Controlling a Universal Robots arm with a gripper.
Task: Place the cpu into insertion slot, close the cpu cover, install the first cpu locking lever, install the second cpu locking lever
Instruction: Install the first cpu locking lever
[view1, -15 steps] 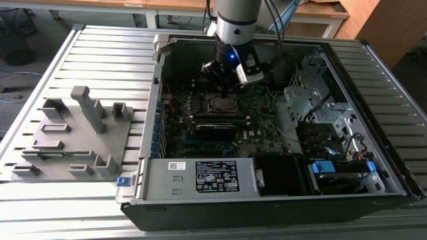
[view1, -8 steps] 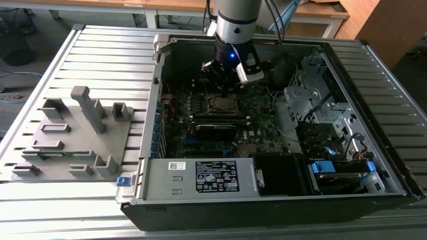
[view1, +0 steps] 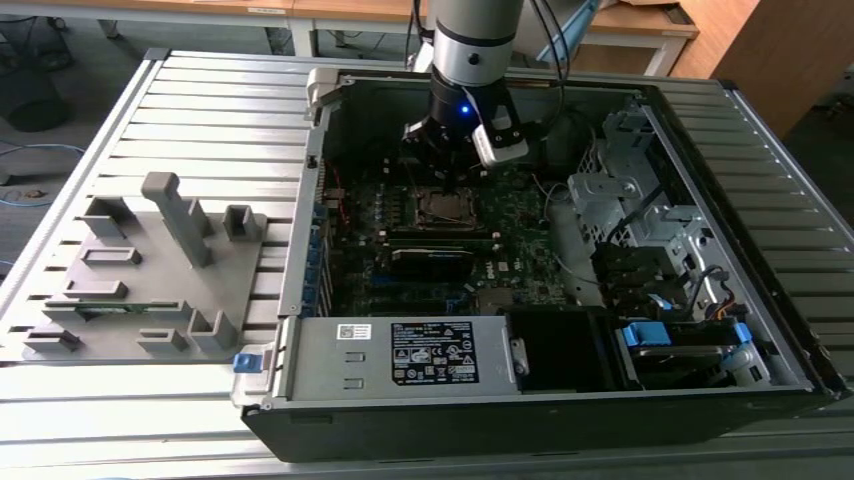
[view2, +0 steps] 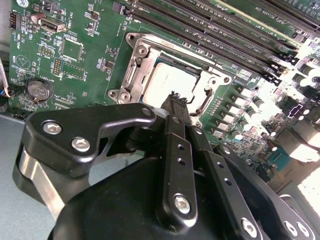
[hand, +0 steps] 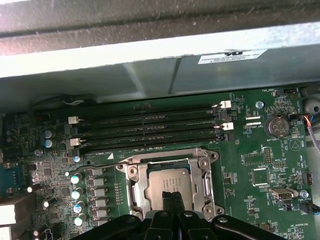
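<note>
Progress looks to be past the first two steps. The cpu (view2: 171, 82) lies flat inside the insertion slot (view1: 447, 205), its pale grey top showing through the window of the cpu cover (hand: 131, 186). The cover appears to be folded down, its silvery frame level around the chip. The gripper (view2: 176, 100) hangs right over the slot's near edge with its two black fingers pressed together to a narrow point and nothing between them; in the first wrist view the tips sit at the rim of the chip, though whether they touch it or the cover I cannot tell. A bent metal rod (view2: 205, 100) runs along one side of the slot and reads as a locking lever, but I cannot tell whether it is hooked down. By this judgement the two lever steps are what is left. The long memory slots (hand: 150, 125) lie just beyond the slot.
</note>
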